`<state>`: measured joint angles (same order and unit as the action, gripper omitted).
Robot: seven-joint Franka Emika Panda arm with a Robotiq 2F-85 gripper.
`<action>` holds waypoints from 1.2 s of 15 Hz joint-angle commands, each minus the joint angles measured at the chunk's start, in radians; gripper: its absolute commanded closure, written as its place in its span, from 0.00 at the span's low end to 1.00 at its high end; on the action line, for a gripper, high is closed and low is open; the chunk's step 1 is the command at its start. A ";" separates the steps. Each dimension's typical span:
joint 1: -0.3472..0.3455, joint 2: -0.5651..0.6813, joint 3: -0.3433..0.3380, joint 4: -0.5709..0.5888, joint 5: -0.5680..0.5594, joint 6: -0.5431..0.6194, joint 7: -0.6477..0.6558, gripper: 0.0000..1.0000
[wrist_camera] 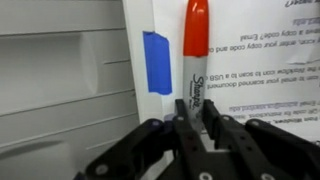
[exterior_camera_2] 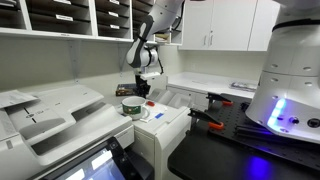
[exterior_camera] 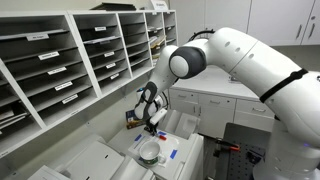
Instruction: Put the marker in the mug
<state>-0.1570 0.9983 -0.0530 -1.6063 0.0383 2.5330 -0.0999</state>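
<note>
My gripper [wrist_camera: 196, 118] is shut on a Sharpie marker [wrist_camera: 195, 60] with a red cap; the marker points away from the wrist camera over a white printed sheet. In both exterior views the gripper [exterior_camera: 150, 118] [exterior_camera_2: 143, 82] hangs above the white machine top. The small grey-green mug [exterior_camera: 149, 151] [exterior_camera_2: 131, 106] with a pale interior stands on that top, below and slightly to the side of the gripper. The mug is out of the wrist view.
A blue tape strip [wrist_camera: 156, 62] sits on the white surface beside the marker. Mail-sorter shelves [exterior_camera: 70, 60] line the wall behind. A large printer [exterior_camera_2: 50, 115] sits beside the mug. White cabinets [exterior_camera_2: 215, 25] stand at the back.
</note>
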 commanded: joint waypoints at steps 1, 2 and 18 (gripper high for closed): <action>-0.055 -0.110 0.062 -0.110 -0.032 0.063 -0.178 0.94; -0.062 -0.151 0.068 -0.152 -0.047 0.079 -0.225 0.94; -0.152 -0.431 0.176 -0.478 -0.113 0.217 -0.602 0.94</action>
<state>-0.2482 0.5730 0.0537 -2.0449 -0.0971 2.6267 -0.5859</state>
